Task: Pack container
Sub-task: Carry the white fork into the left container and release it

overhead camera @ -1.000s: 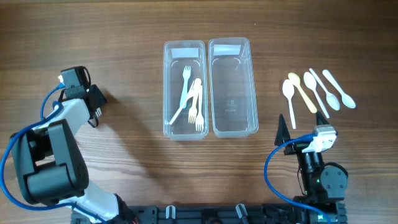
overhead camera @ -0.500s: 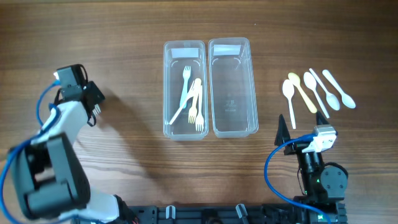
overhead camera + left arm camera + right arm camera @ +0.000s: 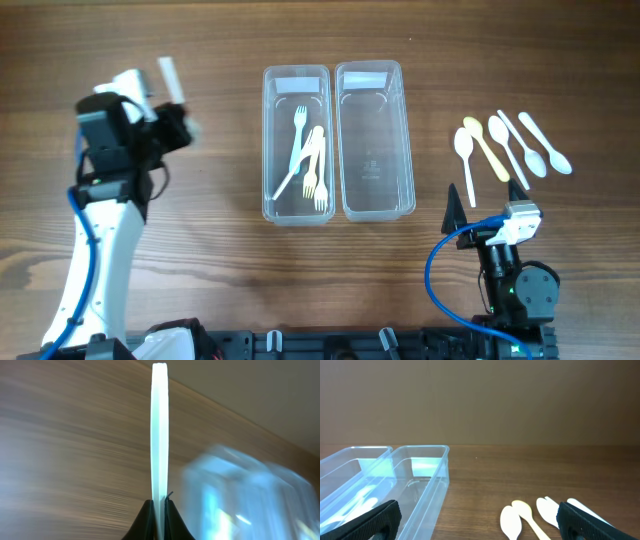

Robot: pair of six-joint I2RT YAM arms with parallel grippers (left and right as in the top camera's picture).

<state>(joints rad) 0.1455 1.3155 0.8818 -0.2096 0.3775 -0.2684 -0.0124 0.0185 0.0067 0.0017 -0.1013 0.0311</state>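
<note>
Your left end effector is clamped on a pale utensil. The fork tray lies to its right, long axis near-to-far, roughly like the utensil's. Your right end effector, fingers apart, sits near the spoons on the tabletop.

The left arm stretches forward along the left side, its left gripper pinched tight on a thin white handle. The right arm sits folded low, with the right gripper spread wide.
</note>
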